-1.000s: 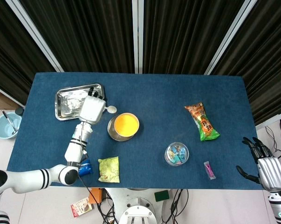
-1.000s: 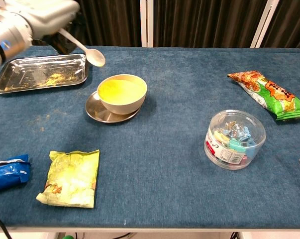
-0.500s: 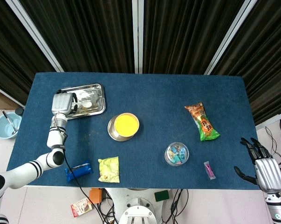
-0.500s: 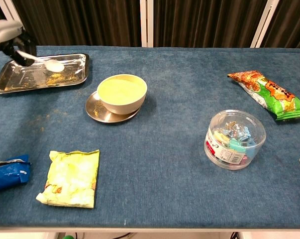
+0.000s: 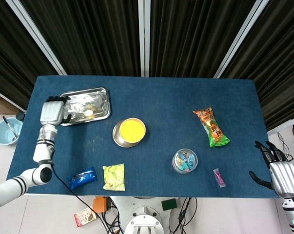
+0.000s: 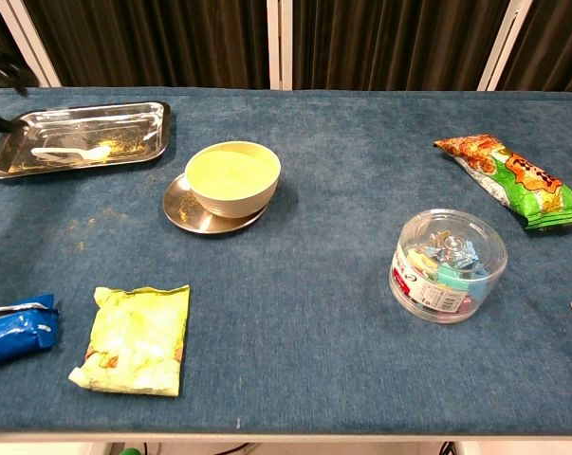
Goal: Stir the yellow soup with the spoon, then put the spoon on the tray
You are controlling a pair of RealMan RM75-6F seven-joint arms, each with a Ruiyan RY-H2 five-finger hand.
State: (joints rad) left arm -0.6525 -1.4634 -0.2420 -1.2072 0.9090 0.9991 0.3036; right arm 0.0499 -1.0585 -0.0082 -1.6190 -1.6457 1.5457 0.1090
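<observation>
At the far left corner of the blue-clothed surface [image 5: 166,97], seen from the head camera, the small white plastic spoon [image 5: 86,113] now lies loose in the shiny rectangular metal tray [image 5: 101,90], where half a second ago the left hand [image 5: 51,111] was over the tray carrying it. That hand has drawn back off the tray's left edge; its dark fingers [image 5: 64,108] reach toward the rim and hold nothing, though whether they touch the rim I cannot tell. The beige bowl of yellow soup [image 5: 132,130] sits on its round steel saucer [image 5: 118,139] just below and right of the tray, untouched. The right hand [image 5: 279,173] hangs beyond the surface's right edge, fingers spread, empty. From the chest camera, the spoon [image 6: 72,153] rests flat in the tray [image 6: 138,109], bowl end pointing right, apart from any hand; only a dark sliver at the top left edge, probably the left hand, shows. With the spoon set down, I'd judge the task as good as finished; only clearing the arm remains.
</observation>
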